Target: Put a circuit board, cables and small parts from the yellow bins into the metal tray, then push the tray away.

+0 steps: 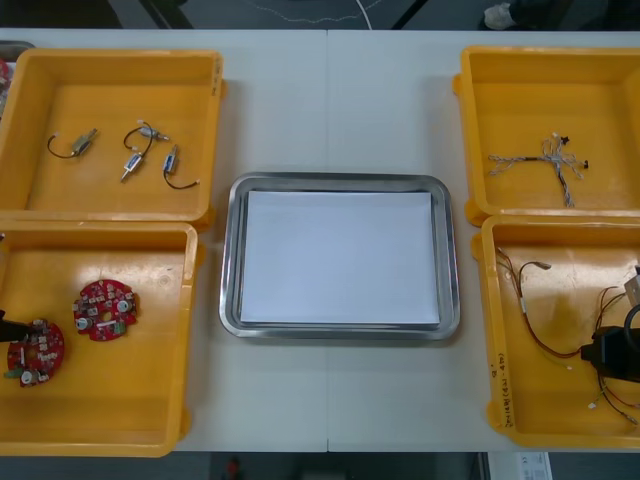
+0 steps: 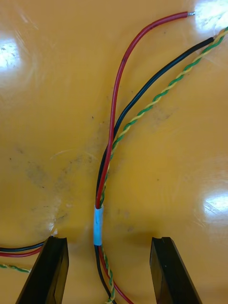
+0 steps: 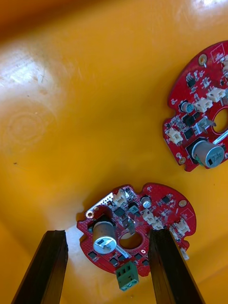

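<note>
My left gripper (image 3: 108, 270) hangs open low over the near left yellow bin (image 1: 150, 400), at its outer edge (image 1: 6, 328). A round red circuit board (image 3: 135, 228) lies between its fingers (image 3: 42, 268); it is the outer board (image 1: 36, 352). A second board (image 1: 105, 310) lies beside it (image 3: 199, 128). My right gripper (image 2: 108, 270) is open in the near right bin (image 1: 545, 400), at its outer side (image 1: 612, 352). A red, black and yellow-green cable bundle (image 2: 111, 156), taped light blue, runs between its fingers (image 2: 171, 270). The metal tray (image 1: 232, 260), white inside, holds nothing.
The far left bin (image 1: 60, 190) holds several small metal parts (image 1: 135, 150) with short wires. A twisted blue and white cable (image 1: 550, 160) lies in the far right bin (image 1: 520, 100). More red and yellow cables (image 1: 525, 300) spread across the near right bin.
</note>
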